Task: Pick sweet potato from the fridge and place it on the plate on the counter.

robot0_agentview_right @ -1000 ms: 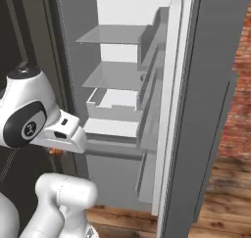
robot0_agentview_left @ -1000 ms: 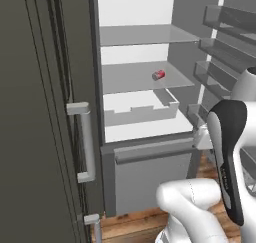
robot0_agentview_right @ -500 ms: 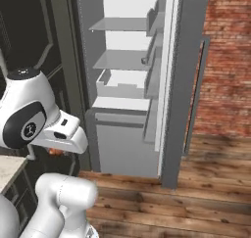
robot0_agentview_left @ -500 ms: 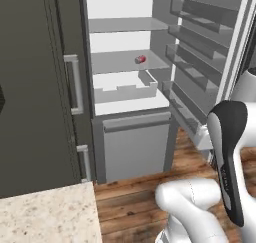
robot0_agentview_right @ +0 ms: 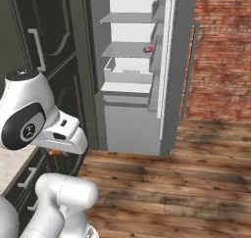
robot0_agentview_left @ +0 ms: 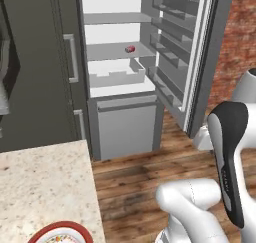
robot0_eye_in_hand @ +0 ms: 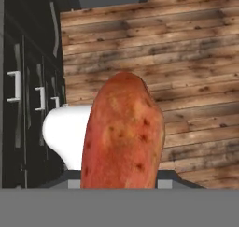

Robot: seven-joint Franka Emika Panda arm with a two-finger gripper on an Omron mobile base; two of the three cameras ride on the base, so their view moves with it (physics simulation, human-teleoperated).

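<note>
With the sweet potato [robot0_eye_in_hand: 123, 132] clamped level in the closed claw over the wooden floor, the carry should stay level and slow until it hangs above the red-rimmed plate [robot0_agentview_left: 60, 233] on the tabletop [robot0_agentview_left: 42, 187].

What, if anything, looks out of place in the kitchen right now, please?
The fridge door stands wide open, with a small red item lying on a middle shelf. The sweet potato is out of the fridge, above the wooden floor. Nothing looks spilled or damaged.
</note>
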